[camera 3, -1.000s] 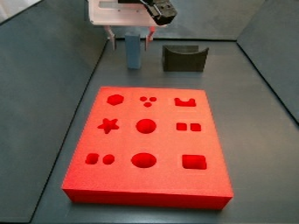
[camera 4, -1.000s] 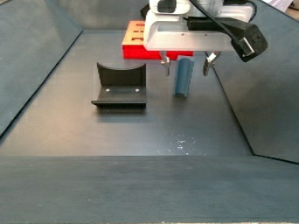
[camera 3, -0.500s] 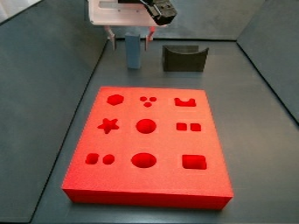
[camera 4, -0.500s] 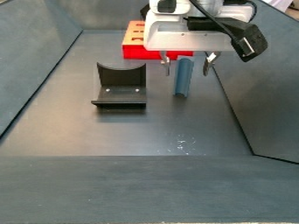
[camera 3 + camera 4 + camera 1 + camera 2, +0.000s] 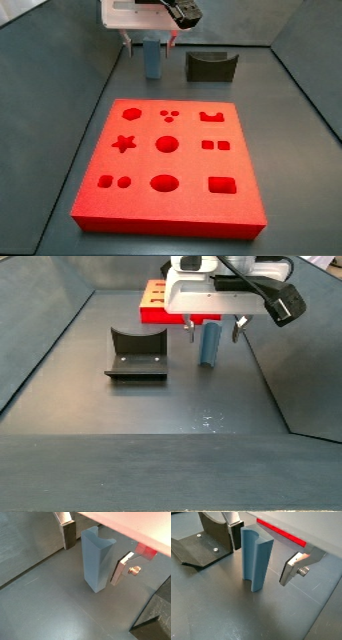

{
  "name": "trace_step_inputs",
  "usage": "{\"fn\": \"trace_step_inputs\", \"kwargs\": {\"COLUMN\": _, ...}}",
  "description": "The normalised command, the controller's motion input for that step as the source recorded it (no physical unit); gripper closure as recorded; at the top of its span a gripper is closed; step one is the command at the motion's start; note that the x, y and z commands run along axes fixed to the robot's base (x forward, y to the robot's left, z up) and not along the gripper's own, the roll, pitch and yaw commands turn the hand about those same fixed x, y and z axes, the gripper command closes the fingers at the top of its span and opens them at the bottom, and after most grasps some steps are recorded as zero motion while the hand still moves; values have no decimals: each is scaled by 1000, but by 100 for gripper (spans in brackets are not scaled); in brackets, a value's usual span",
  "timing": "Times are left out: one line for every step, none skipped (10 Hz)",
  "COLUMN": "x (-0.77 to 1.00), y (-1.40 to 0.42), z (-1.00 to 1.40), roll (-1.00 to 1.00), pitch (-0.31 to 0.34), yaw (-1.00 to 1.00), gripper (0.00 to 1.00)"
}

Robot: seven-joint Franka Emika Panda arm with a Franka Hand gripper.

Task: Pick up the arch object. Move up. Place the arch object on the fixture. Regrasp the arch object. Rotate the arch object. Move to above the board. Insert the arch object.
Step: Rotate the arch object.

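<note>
The arch object [image 5: 154,60] is a slate blue-grey block standing upright on the floor, its curved groove running down the length of one side. It shows in both wrist views [image 5: 98,559] [image 5: 256,559] and in a side view [image 5: 210,343]. My gripper [image 5: 152,42] [image 5: 211,324] hangs over it, open, with one finger on each side [image 5: 95,552] [image 5: 263,552] and a small gap to the block on both sides. The dark fixture [image 5: 210,66] [image 5: 136,353] [image 5: 201,542] stands close beside the block. The red-orange board [image 5: 167,165] lies flat on the floor.
Grey walls slope up round the floor on both sides [image 5: 54,90] [image 5: 40,346]. A red edge of the board [image 5: 281,534] shows just beyond the gripper, and in a side view the board [image 5: 155,303] sits behind the arm.
</note>
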Motion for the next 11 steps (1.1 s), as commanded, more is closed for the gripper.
{"fn": "trace_step_inputs", "kwargs": {"x": 52, "y": -6, "z": -96, "roll": 218, "pitch": -24, "yaw": 27, "gripper": 0}}
{"fn": "trace_step_inputs", "kwargs": {"x": 52, "y": -6, "z": -96, "roll": 218, "pitch": -24, "yaw": 27, "gripper": 0}}
{"fn": "trace_step_inputs", "kwargs": {"x": 0, "y": 0, "z": 0, "roll": 218, "pitch": -24, "yaw": 27, "gripper": 100}}
{"fn": "trace_step_inputs", "kwargs": {"x": -1, "y": -6, "z": -19, "roll": 211, "pitch": -17, "yaw": 28, "gripper": 100}}
{"fn": "trace_step_inputs", "kwargs": {"x": -1, "y": -6, "z": -19, "roll": 211, "pitch": -17, "yaw": 28, "gripper": 100}}
{"fn": "trace_step_inputs", "kwargs": {"x": -2, "y": -6, "z": -20, "roll": 211, "pitch": -17, "yaw": 28, "gripper": 100}}
{"fn": "trace_step_inputs", "kwargs": {"x": -1, "y": -6, "z": -20, "roll": 211, "pitch": -17, "yaw": 27, "gripper": 100}}
{"fn": "trace_step_inputs", "kwargs": {"x": -1, "y": -6, "z": -20, "roll": 211, "pitch": -17, "yaw": 27, "gripper": 100}}
{"fn": "trace_step_inputs", "kwargs": {"x": -1, "y": -6, "z": -20, "roll": 211, "pitch": -17, "yaw": 27, "gripper": 100}}
{"fn": "trace_step_inputs", "kwargs": {"x": -1, "y": -6, "z": -20, "roll": 211, "pitch": -17, "yaw": 27, "gripper": 100}}
{"fn": "trace_step_inputs", "kwargs": {"x": -1, "y": -6, "z": -20, "roll": 211, "pitch": -17, "yaw": 27, "gripper": 100}}
